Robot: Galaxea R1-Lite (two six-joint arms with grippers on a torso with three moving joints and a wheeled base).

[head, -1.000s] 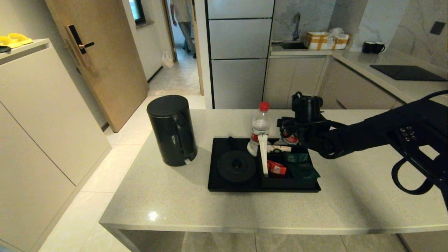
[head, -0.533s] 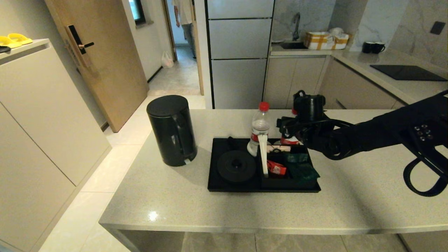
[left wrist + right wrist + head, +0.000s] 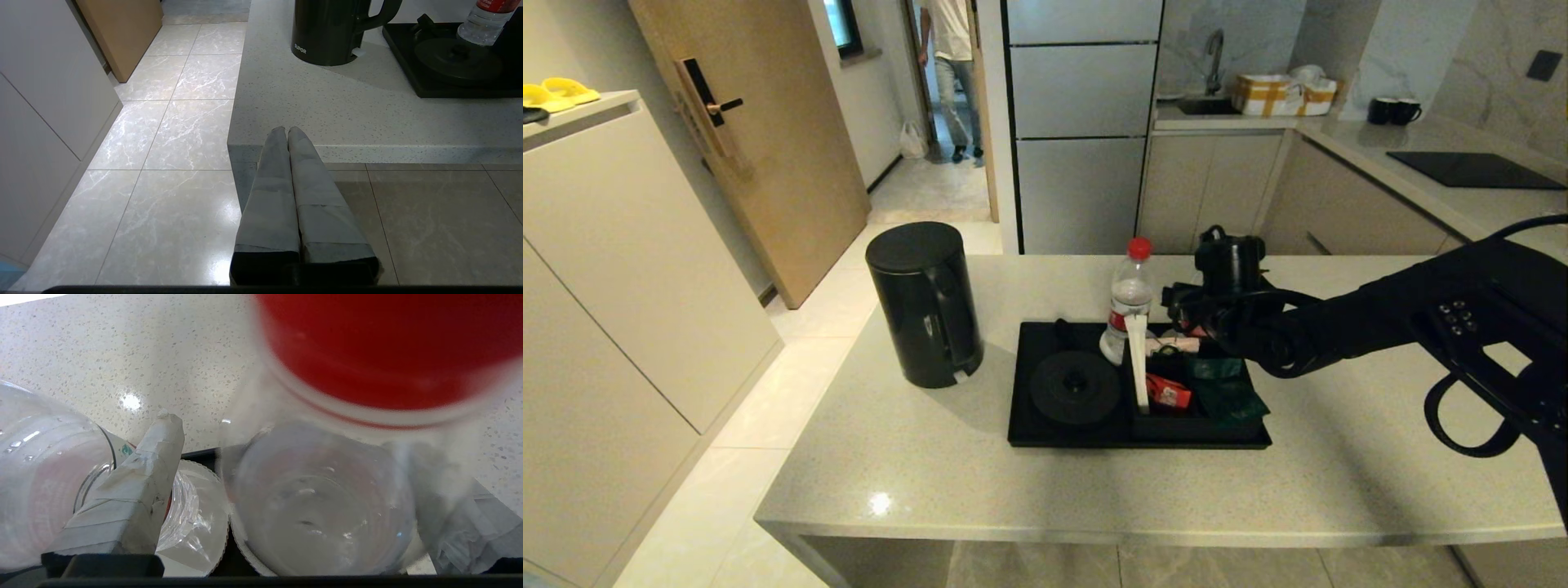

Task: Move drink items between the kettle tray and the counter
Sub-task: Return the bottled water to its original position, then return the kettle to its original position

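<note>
The broad, light grey speckled stone tabletop [image 3: 915, 457] carries everything. On it lies the flat black rectangular tray [image 3: 1025, 433] with its round black kettle base [image 3: 1075, 387] and a boxed section holding sachets [image 3: 1168, 390]. The tall black cylindrical kettle [image 3: 923, 302] stands on the tabletop just left of the tray, off its base. A small clear plastic bottle with a red cap [image 3: 1130, 302] stands upright at the tray's far edge. The right hand [image 3: 1188, 314] sits just beside it, open around a second clear, red-labelled bottle [image 3: 327, 490] at the tray's back. The left hand [image 3: 287, 131] hangs off the tabletop's near edge, fingers pressed together.
</note>
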